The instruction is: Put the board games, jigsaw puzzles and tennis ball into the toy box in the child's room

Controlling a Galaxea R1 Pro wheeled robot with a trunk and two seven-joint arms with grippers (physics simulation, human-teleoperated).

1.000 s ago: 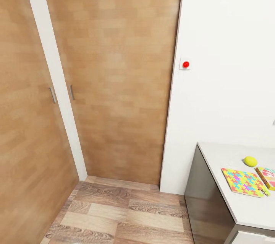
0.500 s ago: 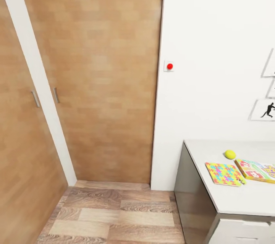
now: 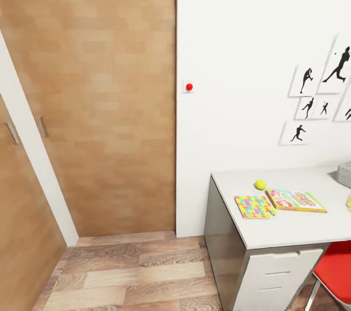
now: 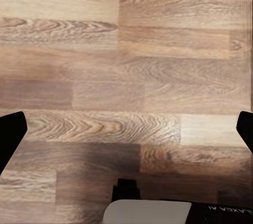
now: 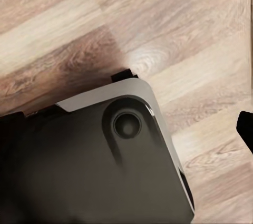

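Tennis ball [image 3: 260, 184] lies on the table [image 3: 292, 230] beside a jigsaw puzzle [image 3: 253, 206] and board game [image 3: 294, 201]. Left claw [image 4: 126, 134] hangs spread above wooden floor [image 4: 126, 50]; right claw's state I cannot tell.

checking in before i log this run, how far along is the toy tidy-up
Nothing looks done yet. On the white table the tennis ball, a jigsaw puzzle and a board game lie loose. Nothing is in hand: the left gripper hangs open over the wood floor. All the packing is left; a grey box corner shows at the table's far end.
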